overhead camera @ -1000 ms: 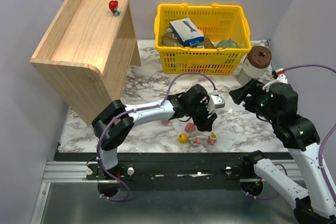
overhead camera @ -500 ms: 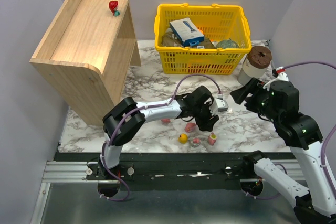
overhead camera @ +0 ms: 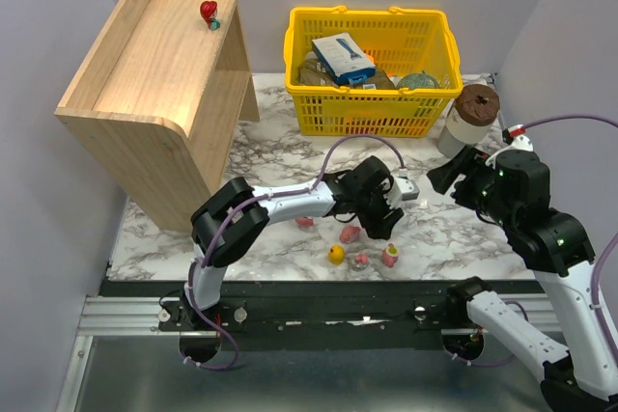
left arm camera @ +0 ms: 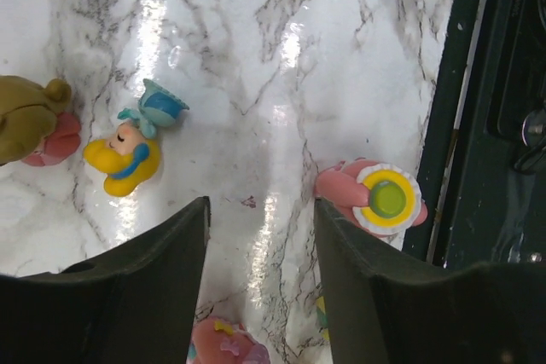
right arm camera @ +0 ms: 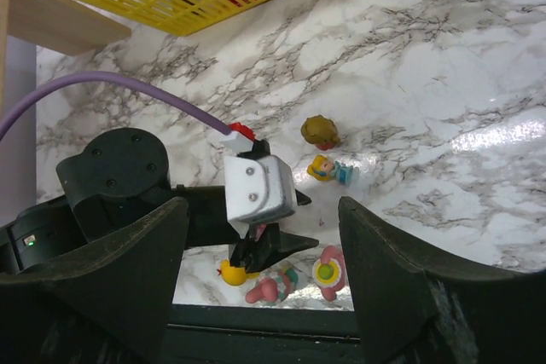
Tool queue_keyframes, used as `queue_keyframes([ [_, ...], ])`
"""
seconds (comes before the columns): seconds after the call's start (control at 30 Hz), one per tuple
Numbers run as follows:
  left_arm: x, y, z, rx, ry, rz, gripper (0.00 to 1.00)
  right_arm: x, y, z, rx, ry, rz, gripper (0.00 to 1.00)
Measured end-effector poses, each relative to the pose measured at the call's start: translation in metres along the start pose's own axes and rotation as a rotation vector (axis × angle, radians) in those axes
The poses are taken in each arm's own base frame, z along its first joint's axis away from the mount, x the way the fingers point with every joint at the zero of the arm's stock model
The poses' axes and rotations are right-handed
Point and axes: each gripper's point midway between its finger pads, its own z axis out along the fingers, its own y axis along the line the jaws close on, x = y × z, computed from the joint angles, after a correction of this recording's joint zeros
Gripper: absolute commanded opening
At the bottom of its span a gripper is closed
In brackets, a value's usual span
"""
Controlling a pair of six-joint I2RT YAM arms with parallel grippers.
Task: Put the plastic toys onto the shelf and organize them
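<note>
**Marble tabletop: left arm is drawing in over the toy cluster**

Grey walls are framing the marble table (overhead camera: 270, 156). The shelf (overhead camera: 154, 94) is standing at its far left, carrying one red toy (overhead camera: 209, 13) near the far right corner of its top tier. The yellow basket (overhead camera: 372, 115) is sitting beside it at the back, exactly where it sat a second ago.

The left arm (overhead camera: 280, 202) is reaching across the front of the table. Its elbow is now lying further right than a second ago, and its wrist has drawn in over the toys. The left gripper (left arm camera: 260, 206) is pointing down at the marble with its jaws standing apart and empty at the tips. A pink toy (left arm camera: 226, 349) is showing low in the gap, but I cannot tell whether a finger is touching it.

The right gripper (overhead camera: 446, 173) is hovering at the right near a brown-lidded jar (overhead camera: 475, 113), jaws spread wide and empty, hardly shifted.

The other toys are lying on the marble, unmoved: a yellow-haired toy (left arm camera: 128, 164), an olive toy (left arm camera: 26, 117) and a disc-topped toy (left arm camera: 375, 198).
</note>
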Motion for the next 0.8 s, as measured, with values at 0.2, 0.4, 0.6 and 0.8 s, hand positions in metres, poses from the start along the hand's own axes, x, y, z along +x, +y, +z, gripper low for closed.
queue_keyframes([
  [0.2, -0.017, 0.021, -0.010, -0.084, -0.054, -0.230, 0.66, 0.007, -0.009, 0.003, 0.045, 0.020, -0.003, 0.78],
  [0.4, -0.015, 0.045, -0.034, -0.157, -0.121, -0.502, 0.69, 0.050, -0.029, 0.032, 0.128, 0.163, 0.011, 0.74],
  [0.6, -0.027, 0.062, -0.062, -0.224, -0.201, -0.639, 0.70, 0.121, -0.047, 0.068, 0.185, 0.387, 0.082, 0.71],
  [0.8, -0.039, 0.062, -0.077, -0.246, -0.245, -0.667, 0.72, 0.154, -0.044, 0.091, 0.176, 0.476, 0.208, 0.67],
])
